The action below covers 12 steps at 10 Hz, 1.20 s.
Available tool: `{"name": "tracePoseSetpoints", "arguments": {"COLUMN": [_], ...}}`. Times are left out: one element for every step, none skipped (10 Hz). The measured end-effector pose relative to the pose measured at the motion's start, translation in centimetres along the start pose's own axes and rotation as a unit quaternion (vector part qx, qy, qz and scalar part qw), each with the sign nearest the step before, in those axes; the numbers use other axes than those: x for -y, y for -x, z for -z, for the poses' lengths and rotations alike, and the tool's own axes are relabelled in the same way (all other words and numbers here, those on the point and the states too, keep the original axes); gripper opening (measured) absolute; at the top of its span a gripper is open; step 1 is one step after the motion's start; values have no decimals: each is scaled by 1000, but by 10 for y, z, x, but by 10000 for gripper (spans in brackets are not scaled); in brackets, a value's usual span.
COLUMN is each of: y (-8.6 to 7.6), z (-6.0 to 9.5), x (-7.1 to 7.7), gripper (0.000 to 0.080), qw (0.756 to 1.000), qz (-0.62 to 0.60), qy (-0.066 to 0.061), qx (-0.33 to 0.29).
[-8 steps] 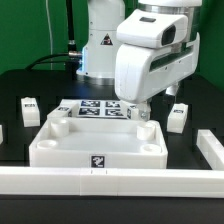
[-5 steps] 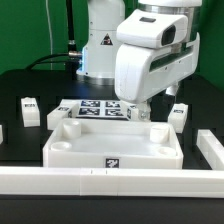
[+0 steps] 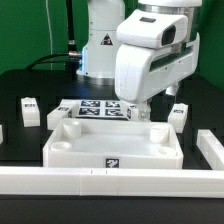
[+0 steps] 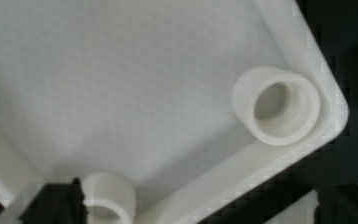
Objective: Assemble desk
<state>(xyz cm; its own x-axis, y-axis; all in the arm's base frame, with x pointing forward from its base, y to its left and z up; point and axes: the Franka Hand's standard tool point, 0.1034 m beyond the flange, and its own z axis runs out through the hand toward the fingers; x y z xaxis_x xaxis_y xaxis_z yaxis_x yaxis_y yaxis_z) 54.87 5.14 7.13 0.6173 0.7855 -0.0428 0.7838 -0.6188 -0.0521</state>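
Nearest the exterior camera, a long white rail point(image 3: 110, 183) ran across the black table point(image 3: 25, 80) in front of the desk top point(image 3: 110, 148). The desk top lay flat near the middle of the table with its raised rim facing up, and a small black-and-white tag point(image 3: 110, 161) showed on its near wall. Another stretch of white rail point(image 3: 211, 150) stood off the desk top's side on the exterior view's right. One square white leg point(image 3: 30, 110) lay apart from the desk top on the exterior view's left, and a second leg point(image 3: 180, 115) lay apart from it on the exterior view's right, each bearing a tag. The gripper point(image 3: 143, 114) hung low over the desk top's far corner on the exterior view's right. The wrist view looked down into the desk top's tray and showed one round socket point(image 4: 282, 105) inside the rim and part of another socket point(image 4: 105, 197) beside a dark finger point(image 4: 59, 201). The fingers stood spread wide and gripped nothing; whether they touched the rim could not be told. Just behind the desk top's far wall lay the marker board point(image 3: 92, 108), flat on the table. Above and behind the desk top rose the white arm point(image 3: 150, 55).
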Motion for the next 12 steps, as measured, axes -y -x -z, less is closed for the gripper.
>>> {"name": "tracePoseSetpoints", "arguments": {"y": [8,24,33,39,39,39,40,44,54,59,63,66], "z": [-4,-8,-12,-17,-17,-17,-18,-20,-26,-30,-35,-42], "x": [2,11,14,13,13,13,13,11,8,10,10,11], "gripper": [649,649,649,649,649,649,649,649,649,649,649,649], "qw": [998,993,987,981,983,983,983,973,961,960,953,951], "qz": [60,108,158,189,177,177,177,227,272,278,301,306], "qy": [23,28,33,31,30,30,29,36,41,37,34,29], "qx": [-23,-24,-27,-24,-25,-24,-24,-25,-26,-24,-22,-20]}}
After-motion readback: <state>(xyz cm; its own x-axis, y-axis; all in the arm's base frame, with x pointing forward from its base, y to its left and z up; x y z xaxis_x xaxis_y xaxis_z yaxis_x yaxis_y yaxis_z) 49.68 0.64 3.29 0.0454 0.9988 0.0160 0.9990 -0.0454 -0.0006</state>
